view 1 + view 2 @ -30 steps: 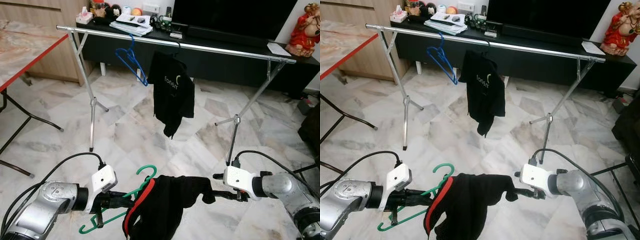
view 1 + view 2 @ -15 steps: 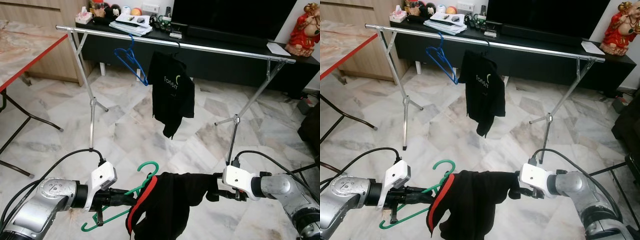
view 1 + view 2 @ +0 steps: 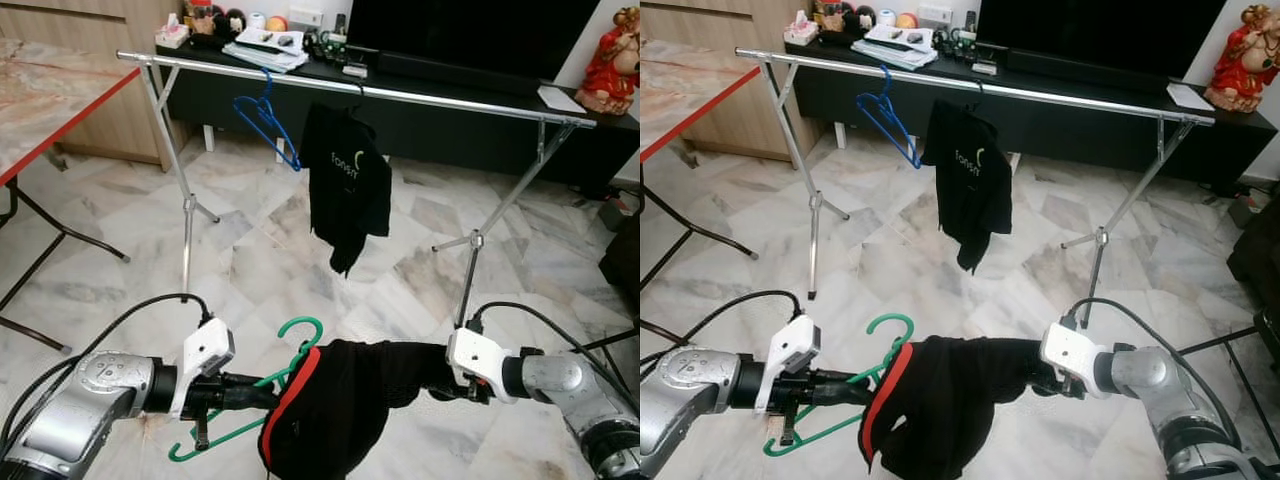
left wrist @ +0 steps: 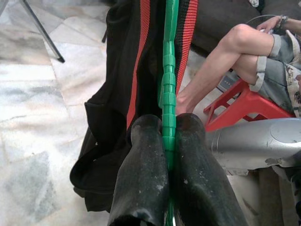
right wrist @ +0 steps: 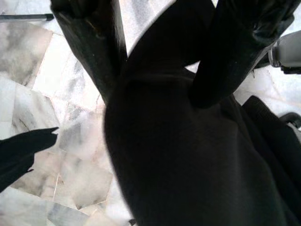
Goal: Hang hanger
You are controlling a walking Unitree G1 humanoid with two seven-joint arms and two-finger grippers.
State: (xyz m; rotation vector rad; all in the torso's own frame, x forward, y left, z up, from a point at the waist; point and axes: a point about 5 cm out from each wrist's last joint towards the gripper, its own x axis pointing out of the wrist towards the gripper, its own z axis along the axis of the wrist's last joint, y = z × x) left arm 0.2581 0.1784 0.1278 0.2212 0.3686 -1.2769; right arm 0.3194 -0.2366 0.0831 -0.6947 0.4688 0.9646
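Note:
A green plastic hanger (image 3: 300,333) is held low in front of me, with a black garment with red trim (image 3: 340,400) draped over it. My left gripper (image 3: 262,396) is shut on the hanger's bar (image 4: 168,89), the fingers (image 4: 146,174) pressed on both sides of it. My right gripper (image 5: 160,96) is at the garment's right end, its fingers (image 5: 94,42) spread with the black cloth (image 5: 178,165) bulging between them. The silver clothes rail (image 3: 420,97) stands further ahead across the room.
On the rail hang a blue hanger (image 3: 266,120) and a black shirt (image 3: 348,185). A red-edged table (image 3: 50,100) is at the left, and a dark TV bench (image 3: 450,120) stands behind the rail. A person's leg (image 4: 221,61) and a red stool (image 4: 244,106) are on my right.
My right gripper has barely moved at the garment's end, which still covers its fingers. The garment sits about as far across the hanger as before. The left gripper keeps its hold.

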